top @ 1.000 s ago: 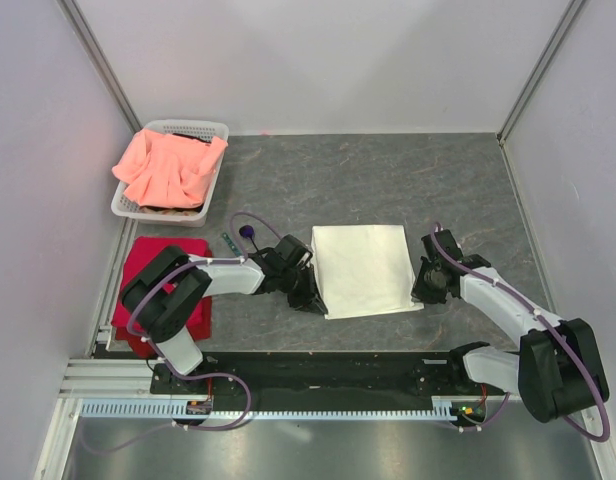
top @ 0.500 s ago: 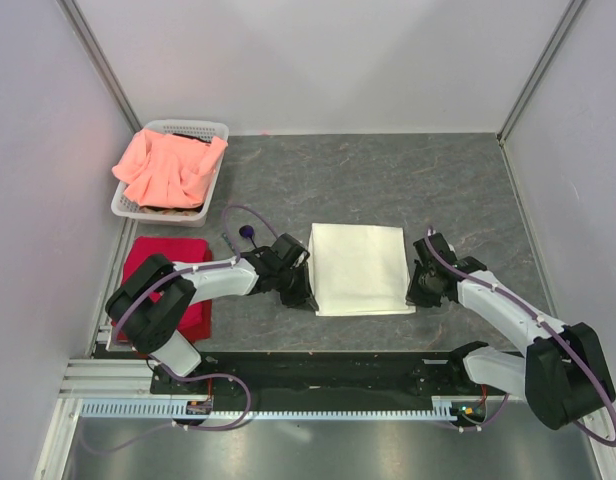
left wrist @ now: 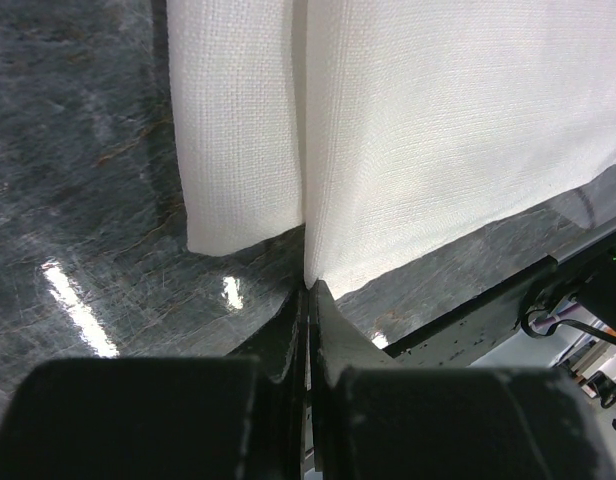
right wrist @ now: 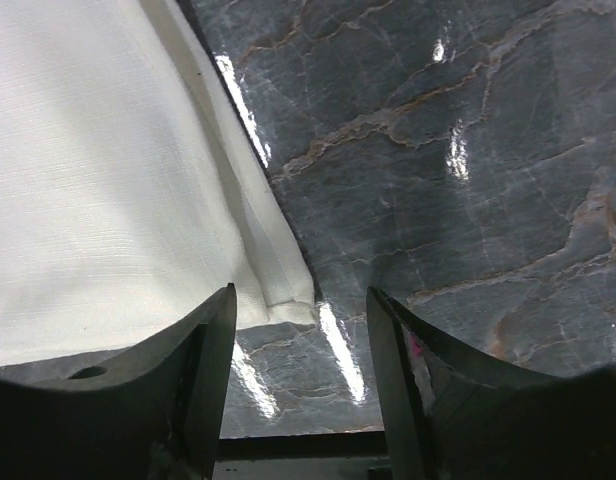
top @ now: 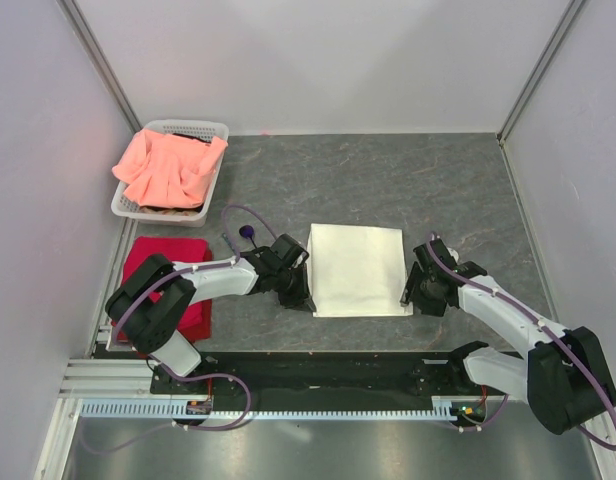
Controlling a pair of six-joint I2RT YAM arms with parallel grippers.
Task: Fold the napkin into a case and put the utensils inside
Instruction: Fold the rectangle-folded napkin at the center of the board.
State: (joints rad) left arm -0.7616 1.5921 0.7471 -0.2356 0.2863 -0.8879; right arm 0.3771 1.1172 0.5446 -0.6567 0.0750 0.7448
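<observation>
Grey marble table (top: 468,180) underneath, and the left gripper (top: 296,292) is pinched tight on the napkin (top: 358,265) at its near left corner, the cloth spreading away toward its 3 o'clock. Over to the right gripper (top: 416,292): jaws apart, gripping nothing, the near right corner just at its 9 o'clock. Left arm's the one with cloth for any next fold, I'd say.
</observation>
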